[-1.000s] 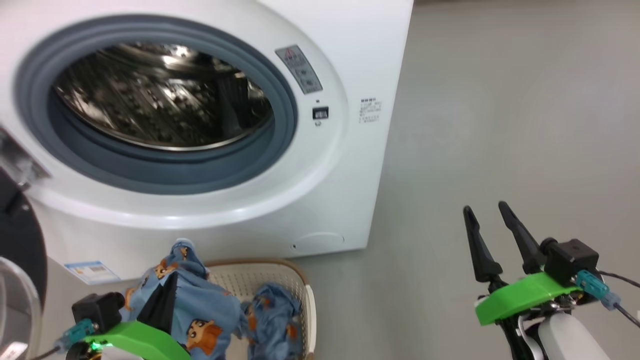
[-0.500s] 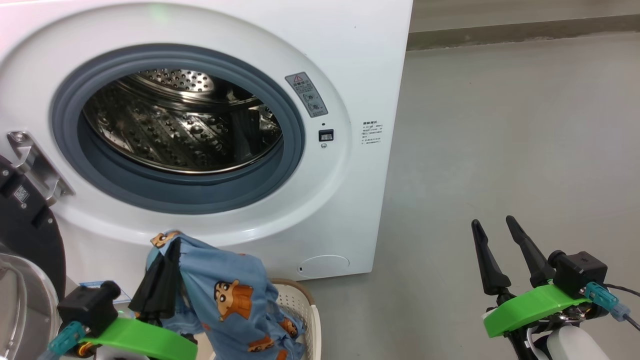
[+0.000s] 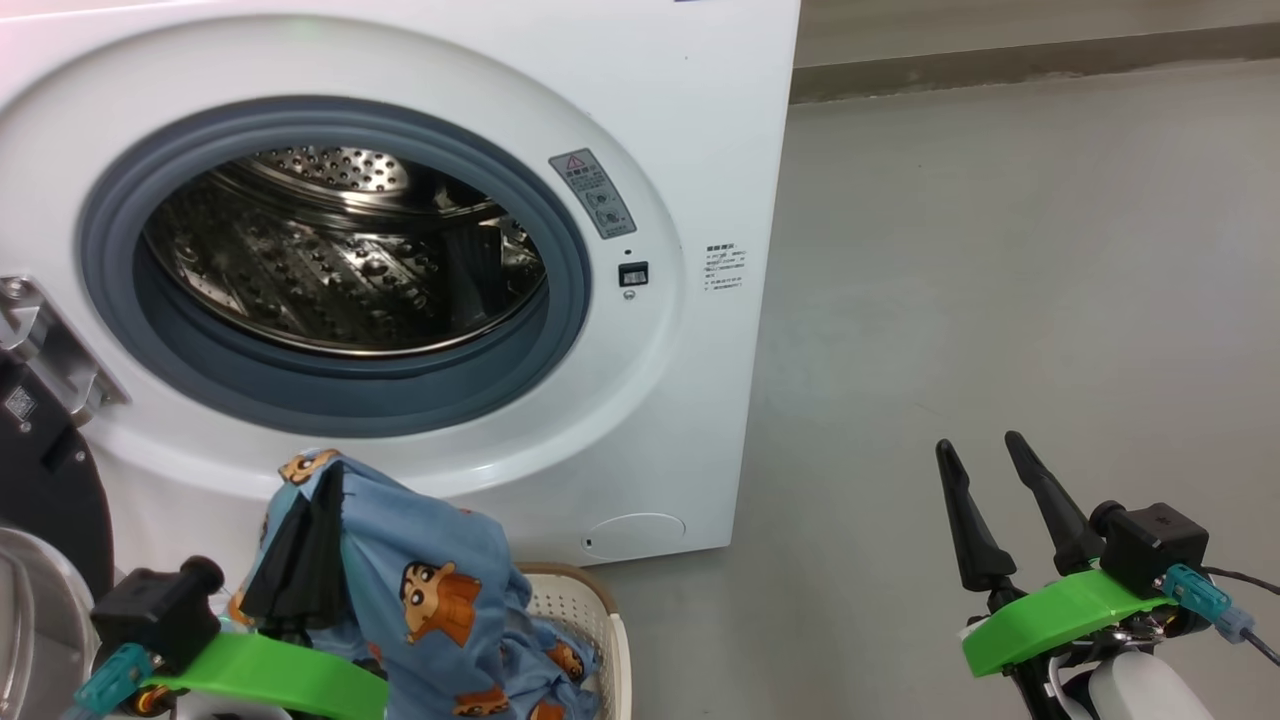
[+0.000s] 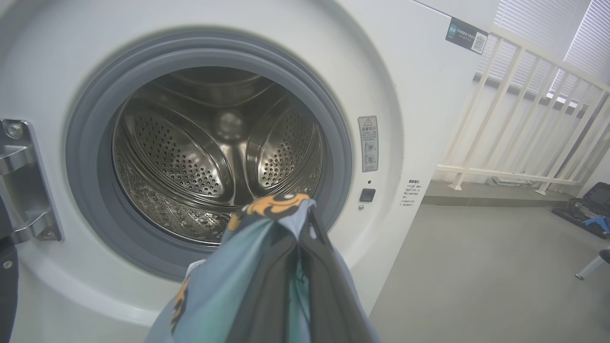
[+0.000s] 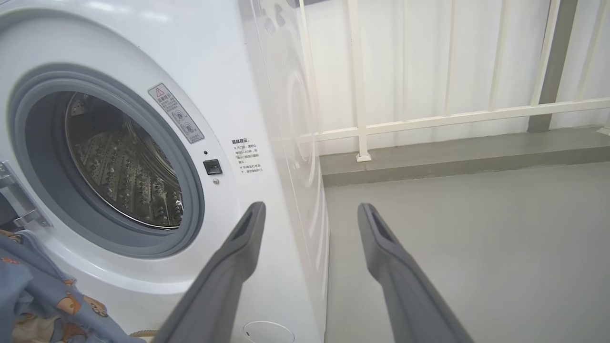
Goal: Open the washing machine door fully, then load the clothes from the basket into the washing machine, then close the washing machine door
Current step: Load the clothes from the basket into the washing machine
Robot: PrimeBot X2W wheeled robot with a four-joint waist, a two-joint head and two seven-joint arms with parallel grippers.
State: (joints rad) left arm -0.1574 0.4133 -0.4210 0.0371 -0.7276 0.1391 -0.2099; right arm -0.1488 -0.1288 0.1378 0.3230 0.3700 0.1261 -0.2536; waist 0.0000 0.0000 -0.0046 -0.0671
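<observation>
The washing machine (image 3: 690,120) has its mouth free, and the washing machine door (image 3: 40,480) is swung away at its hinge side, low in front of it. Just below the mouth, the left gripper (image 3: 328,490) is pinched tight on a piece of the clothes (image 3: 430,580). The blue fabric hangs from it down into the basket (image 3: 585,610), which sits on the floor against the foot of the machine. The right gripper (image 3: 976,443) hovers off the machine's other front corner, with its fingers spread wide and nothing between them. I think the step in hand is to carry this garment inside. To do it well, the arm should first go higher than the lower lip of the grey gasket (image 3: 560,300). Then it should reach deep into the drum (image 3: 330,270) before it lets go, so that the hanging tail does not catch on the rubber or fall back outside.
</observation>
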